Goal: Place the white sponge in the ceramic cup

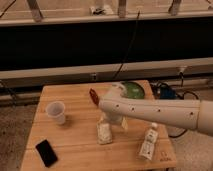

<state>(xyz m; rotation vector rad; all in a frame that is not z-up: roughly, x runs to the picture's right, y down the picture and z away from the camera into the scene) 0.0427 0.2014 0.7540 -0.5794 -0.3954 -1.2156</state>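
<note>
The white sponge (104, 133) lies flat on the wooden table (75, 140), a little right of its middle. The ceramic cup (56, 112) stands upright on the table's left side, well apart from the sponge. My white arm reaches in from the right. My gripper (113, 121) hangs under the arm's end, just above and slightly behind the sponge, partly hidden by the arm.
A black phone (46, 152) lies at the front left corner. A white labelled bottle (148, 143) lies at the front right. A green round bowl (133, 90) and a red object (93, 96) sit at the back of the table.
</note>
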